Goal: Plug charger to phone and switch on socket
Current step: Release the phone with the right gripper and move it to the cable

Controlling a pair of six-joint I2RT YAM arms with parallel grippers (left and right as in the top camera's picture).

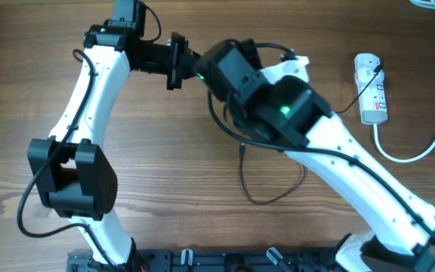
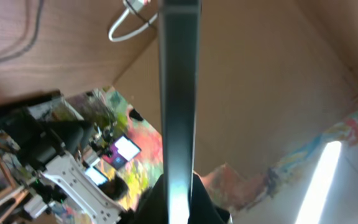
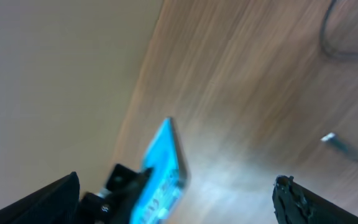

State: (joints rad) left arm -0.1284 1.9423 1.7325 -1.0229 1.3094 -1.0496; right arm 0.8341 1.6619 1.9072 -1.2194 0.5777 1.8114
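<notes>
overhead: one white elongated power-strip socket (image 1: 370, 89) lies near the far right corner of the tabletop, a black plug in it. one thin black charger cable (image 1: 241, 174) loops at mid-table. two arms meet near the middle of the far edge.

left wrist: the left gripper (image 2: 179, 208) is clenched on the one small cyan-screened smartphone (image 2: 179, 93), seen edge-on and held off the table.

right wrist: the right gripper (image 3: 177, 182) is spread wide, grasping nothing. the cable's small connector tip (image 3: 332, 140) lies loose on the wood. to do this well, hold the smartphone steady with its port exposed while the right gripper fetches the tip.
</notes>
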